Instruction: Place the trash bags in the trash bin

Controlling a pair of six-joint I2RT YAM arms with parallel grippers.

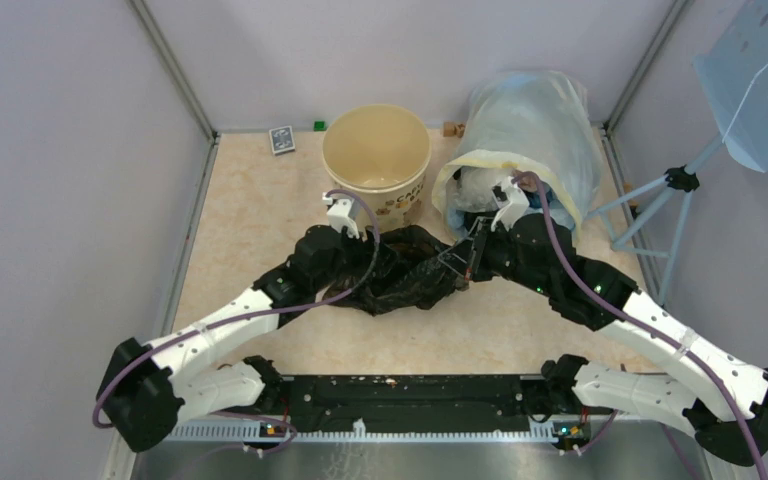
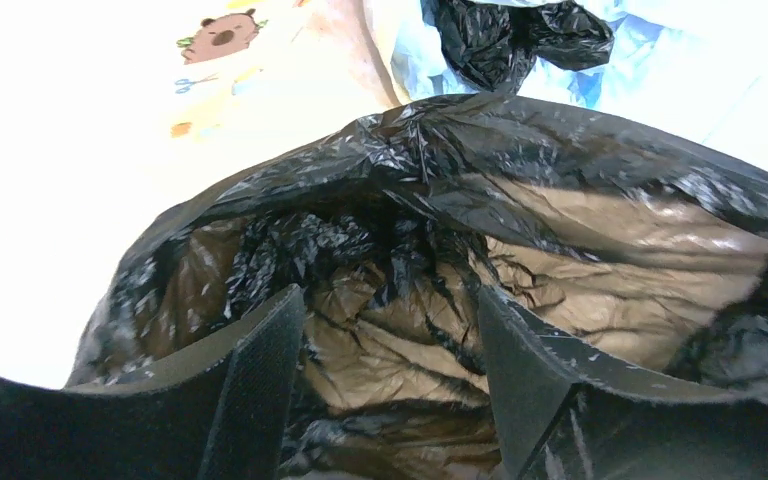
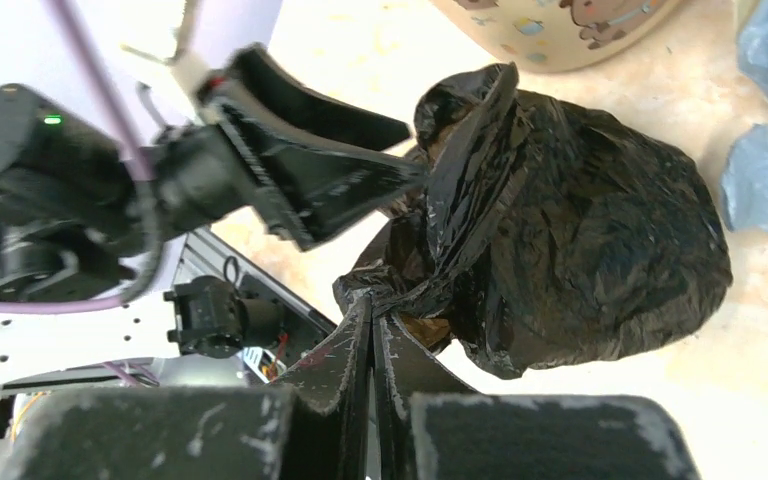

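Observation:
A crumpled black trash bag (image 1: pixel 415 278) is held up between both arms, just in front of the cream trash bin (image 1: pixel 375 160), which stands upright and looks empty. My right gripper (image 3: pixel 375 305) is shut on a twisted fold of this trash bag (image 3: pixel 580 250). My left gripper (image 2: pixel 390 370) stands open, its jaws spread on either side of the bag's thin film (image 2: pixel 560 240). Seen from the right wrist, the left gripper (image 3: pixel 400 150) reaches the bag's upper fold with one fingertip. Another black trash bag (image 2: pixel 520 40) lies in the translucent sack.
The large translucent sack (image 1: pixel 530 140) lies on its side at the back right, beside the bin, with dark bags in its mouth. A small card box (image 1: pixel 281 139) and a green cube (image 1: pixel 318 125) sit by the back wall. A blue perforated panel on a stand (image 1: pixel 760 70) is at the right.

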